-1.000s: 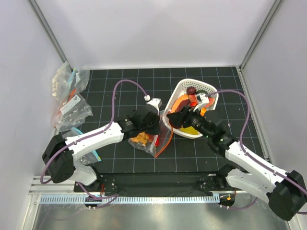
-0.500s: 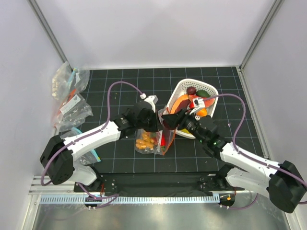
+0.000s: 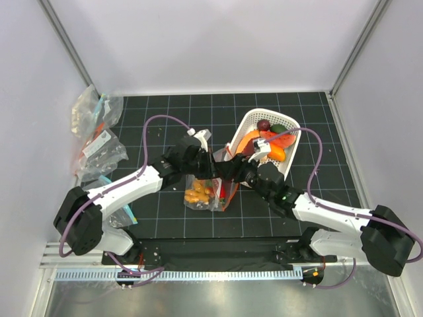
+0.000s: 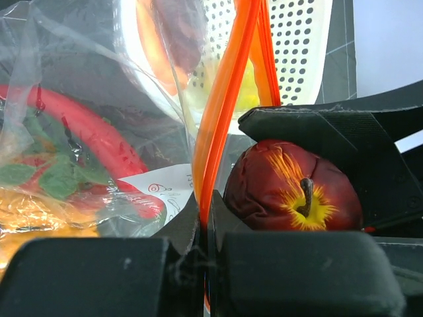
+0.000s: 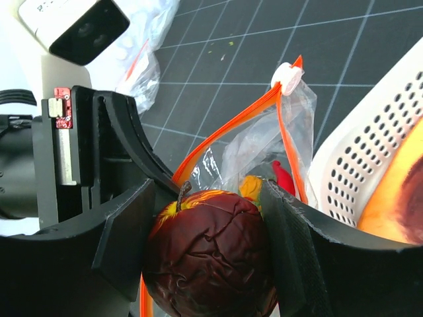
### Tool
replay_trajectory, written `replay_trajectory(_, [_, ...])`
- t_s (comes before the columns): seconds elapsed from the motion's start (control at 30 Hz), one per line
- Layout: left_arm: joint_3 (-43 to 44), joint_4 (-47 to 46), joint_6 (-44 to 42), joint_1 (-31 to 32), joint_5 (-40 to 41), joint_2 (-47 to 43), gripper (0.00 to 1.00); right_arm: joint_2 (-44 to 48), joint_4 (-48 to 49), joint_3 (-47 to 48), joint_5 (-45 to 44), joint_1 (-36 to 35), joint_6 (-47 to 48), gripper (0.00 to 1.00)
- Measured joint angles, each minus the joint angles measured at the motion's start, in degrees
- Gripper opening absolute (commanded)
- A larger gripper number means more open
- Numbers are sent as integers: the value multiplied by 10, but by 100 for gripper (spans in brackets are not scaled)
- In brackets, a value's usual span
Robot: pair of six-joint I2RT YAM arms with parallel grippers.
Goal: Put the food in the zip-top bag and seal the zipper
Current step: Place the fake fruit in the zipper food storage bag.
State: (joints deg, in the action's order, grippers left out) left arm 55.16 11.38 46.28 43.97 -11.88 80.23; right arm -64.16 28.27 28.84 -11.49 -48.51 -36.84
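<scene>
The clear zip-top bag (image 3: 206, 193) lies left of the white basket (image 3: 246, 124), with orange pieces and a red chili (image 4: 99, 139) inside. My left gripper (image 3: 213, 173) is shut on the bag's red-orange zipper strip (image 4: 225, 112) and holds the mouth open; its jaws (image 4: 206, 205) pinch the strip. My right gripper (image 3: 229, 170) is shut on a dark red toy apple (image 5: 208, 254), right at the bag's open mouth. The apple also shows in the left wrist view (image 4: 291, 191). The white slider (image 5: 289, 76) sits at the strip's far end.
The basket (image 5: 357, 165) holds more toy food: orange, dark purple and green pieces (image 3: 271, 135). Clear bags with teal marks (image 3: 96, 132) lie at the far left by the wall. The two arms cross close together over the mat's middle.
My right gripper has moved left from the basket to the bag's mouth with the apple. My left gripper has shifted slightly, still holding the zipper strip.
</scene>
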Motion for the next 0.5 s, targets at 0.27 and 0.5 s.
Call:
replay_trajectory(0.27, [-3,0,1,-3,5,-2,0,-23,-14,21,-99,-40,14,98])
replay_trajectory(0.5, [-7,2,1,-8,14,-3,0,-38,-42,47,-160,-66,28,98])
